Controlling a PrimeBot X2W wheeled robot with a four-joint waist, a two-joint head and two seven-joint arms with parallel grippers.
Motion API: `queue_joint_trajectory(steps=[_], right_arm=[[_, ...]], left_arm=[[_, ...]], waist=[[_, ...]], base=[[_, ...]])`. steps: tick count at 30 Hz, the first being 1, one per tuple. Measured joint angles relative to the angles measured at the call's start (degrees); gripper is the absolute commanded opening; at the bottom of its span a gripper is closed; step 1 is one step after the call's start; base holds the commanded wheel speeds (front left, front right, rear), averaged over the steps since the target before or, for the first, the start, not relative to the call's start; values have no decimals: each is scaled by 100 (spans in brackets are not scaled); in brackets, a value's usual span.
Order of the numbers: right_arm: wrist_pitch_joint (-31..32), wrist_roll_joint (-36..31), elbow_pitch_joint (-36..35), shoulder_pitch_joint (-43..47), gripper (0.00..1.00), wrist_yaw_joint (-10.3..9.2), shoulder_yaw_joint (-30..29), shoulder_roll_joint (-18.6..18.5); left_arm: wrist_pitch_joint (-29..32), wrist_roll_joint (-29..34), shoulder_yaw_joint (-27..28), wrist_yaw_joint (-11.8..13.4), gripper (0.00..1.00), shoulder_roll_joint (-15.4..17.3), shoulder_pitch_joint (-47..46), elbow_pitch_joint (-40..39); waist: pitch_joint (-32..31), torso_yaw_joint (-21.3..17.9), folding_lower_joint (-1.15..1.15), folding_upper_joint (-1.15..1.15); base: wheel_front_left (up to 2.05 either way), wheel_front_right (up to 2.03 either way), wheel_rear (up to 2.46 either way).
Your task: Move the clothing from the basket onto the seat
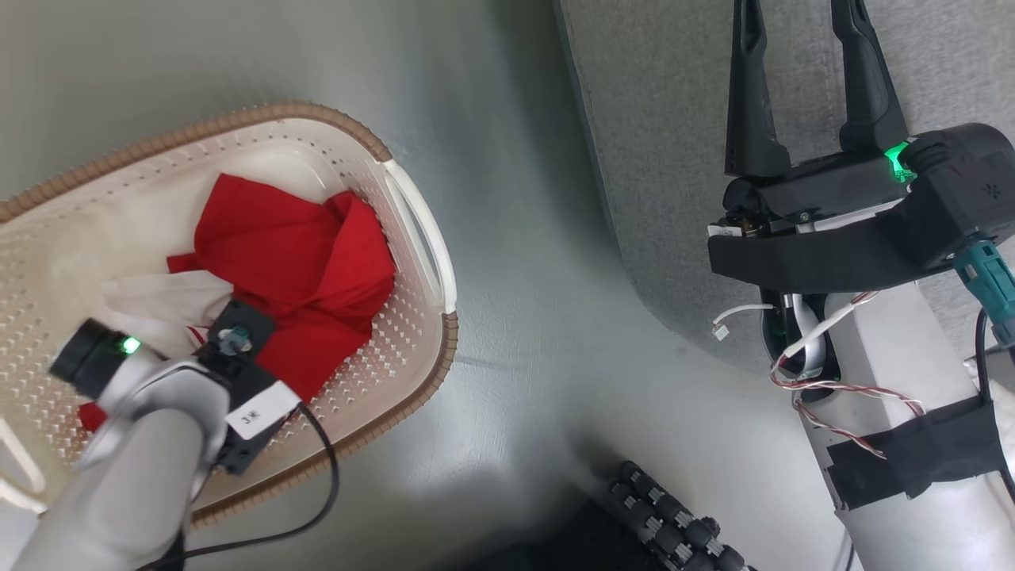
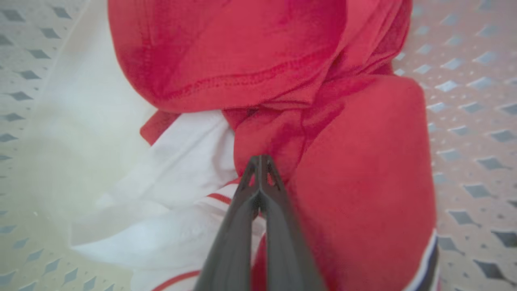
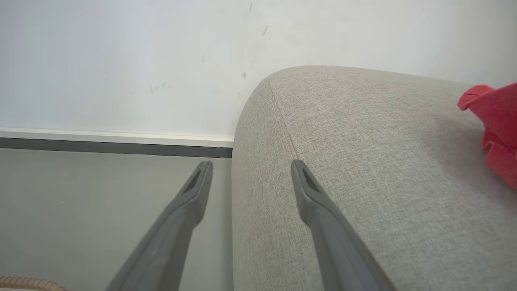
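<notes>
Holding left gripper over red clothing (image 2: 242,52) in the laundry basket (image 1: 444,349), fingers together. Holding right gripper (image 3: 251,163) spread wide at the grey sofa (image 3: 383,182) edge, near another red garment (image 3: 497,121). Reads roughly "3K" on white wrist tag (image 1: 258,412).

Seen from the head, the basket (image 1: 317,111) ran off the left edge. The pale left forearm (image 1: 135,476) covered part of the clothing (image 1: 301,254). The right gripper (image 1: 801,24) lost its fingertips to the top edge. A dark ribbed thing (image 1: 666,523) at the bottom was too cropped to name. Up close, the left gripper (image 2: 260,161) had blurred fingers (image 2: 238,234) pressed together; whether cloth sat between them, I couldn't tell. On the sofa (image 3: 363,161), a red garment (image 3: 494,125) was cut by the right edge.
</notes>
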Motion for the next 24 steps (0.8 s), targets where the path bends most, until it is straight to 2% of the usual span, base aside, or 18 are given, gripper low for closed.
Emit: queue_joint_trajectory(steps=[6, 16, 17, 19, 21, 22, 23, 24], right_arm=[[-1, -38, 175, 2, 100, 5, -63, 1], [0, -82, 465, 109, 100, 60, -187, -70], [0, -83, 489, 149, 100, 69, -208, -97], [0, -87, 557, 237, 100, 85, -231, -130], [0, -121, 602, 339, 100, 89, -235, -154], [0, -126, 623, 391, 100, 101, -237, -165], [0, -126, 654, 440, 100, 101, -246, -177], [0, -127, 680, 486, 100, 101, -259, -193]], left_arm=[[-422, -223, 70, -33, 0, -318, -99, -67], [-1180, -582, 299, 19, 0, -664, -56, -73], [-1260, -632, 334, 33, 10, -712, -38, -71], [-1443, -724, 441, 70, 45, -797, 11, -78], [-1636, -806, 526, 111, 65, -851, 73, -89], [-1730, -884, 565, 112, 95, -870, 93, -99], [-1824, -949, 613, 113, 100, -889, 115, -121], [-1924, -995, 660, 120, 100, -903, 136, -151]], waist=[[-229, 73, 0, 0], [-785, 319, 0, 0], [-852, 349, 0, 0], [-988, 407, 0, 0], [-1133, 468, 0, -1], [-1207, 498, 0, 0], [-1284, 529, 0, 0], [-1360, 559, 0, 0]], base=[[0, 0, 0], [0, 0, 0], [0, 0, 0], [0, 0, 0], [0, 0, 0], [0, 0, 0], [0, 0, 0], [0, 0, 0]])
